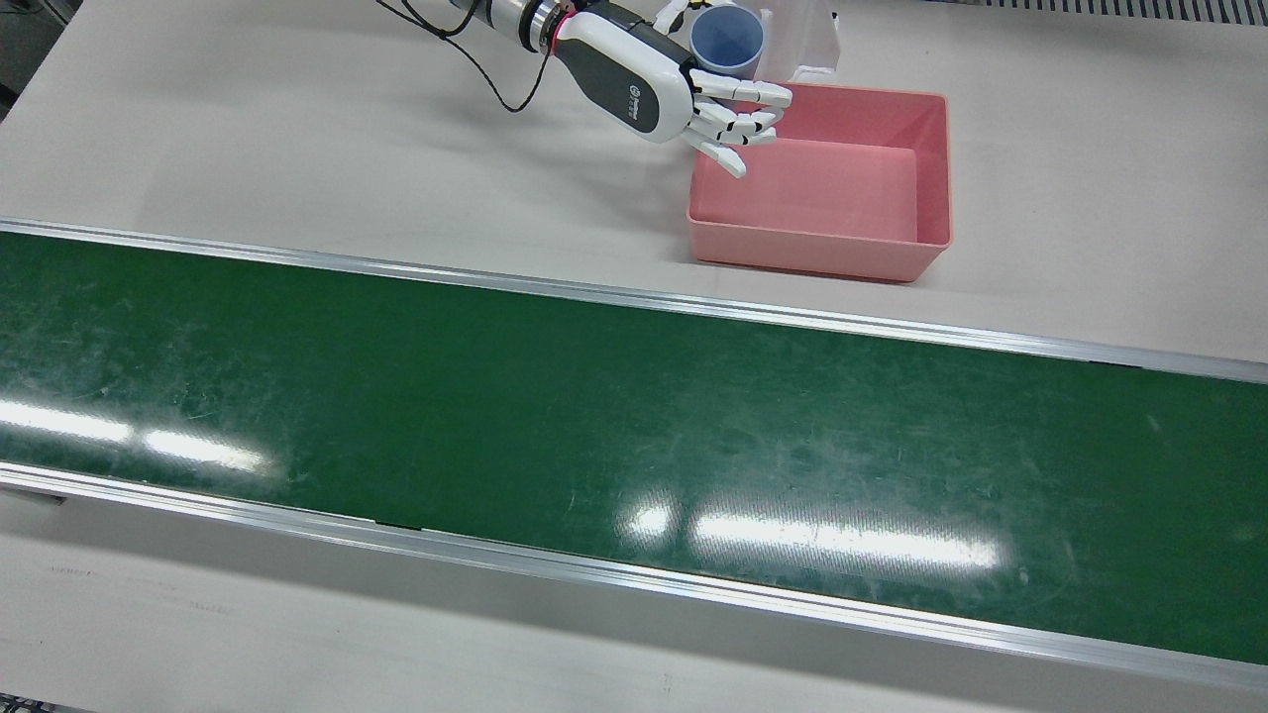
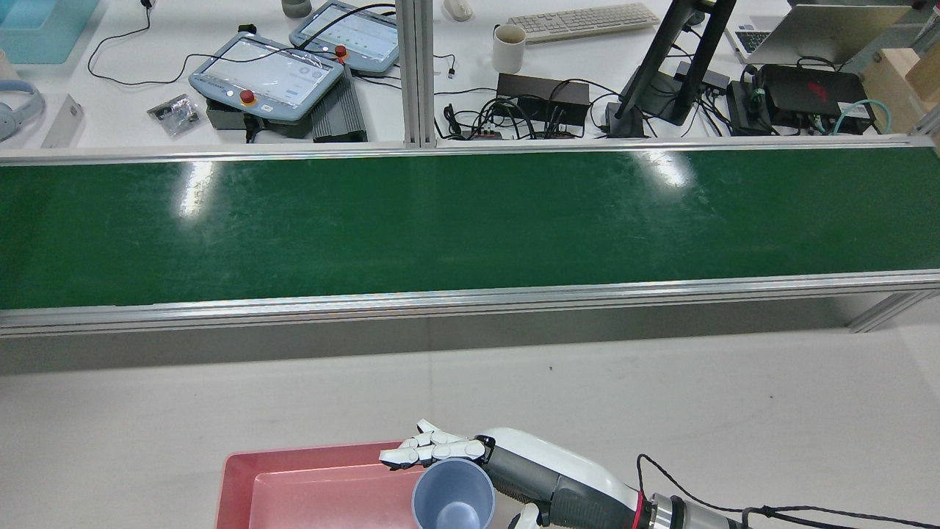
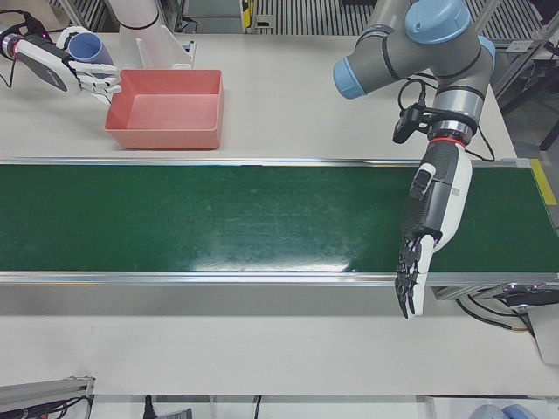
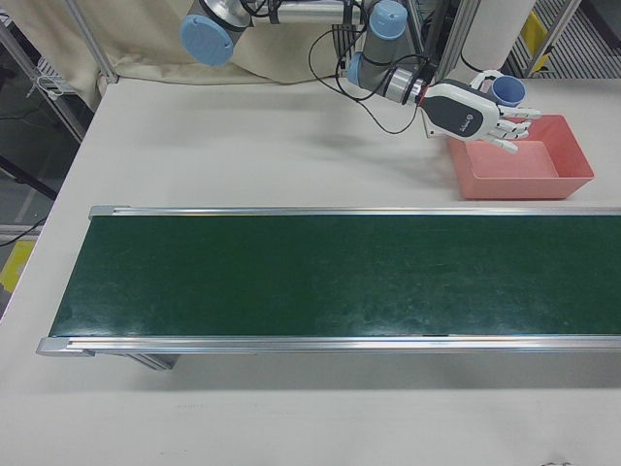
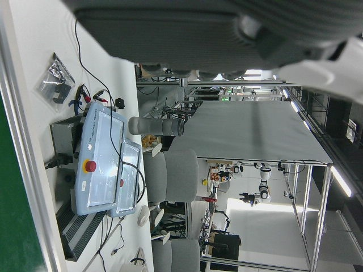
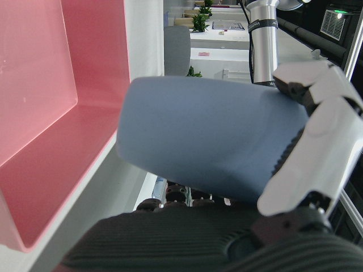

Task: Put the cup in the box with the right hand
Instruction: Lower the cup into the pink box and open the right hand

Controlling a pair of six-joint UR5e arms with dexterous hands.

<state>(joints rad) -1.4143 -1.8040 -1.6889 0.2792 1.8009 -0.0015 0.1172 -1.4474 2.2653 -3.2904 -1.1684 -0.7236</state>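
Observation:
My right hand (image 1: 684,94) is mostly open around a blue cup (image 1: 727,42), held upright with its mouth open upward, over the near corner of the pink box (image 1: 897,243). The same hand (image 2: 507,459) and cup (image 2: 453,496) show in the rear view above the box (image 2: 235,477), in the right-front view as hand (image 4: 475,115), cup (image 4: 507,90) and box (image 4: 572,180), and in the left-front view as cup (image 3: 87,48) and box (image 3: 166,135). The right hand view shows the cup (image 6: 210,141) against the palm, with the box's inside (image 6: 39,113) below. My left hand (image 3: 425,236) hangs open over the belt's far end.
The long green conveyor belt (image 1: 594,426) with metal rails runs across the table in front of the box. My white body stands just behind the box. Beyond the belt lie teach pendants (image 2: 264,73), cables and a mug (image 2: 508,48).

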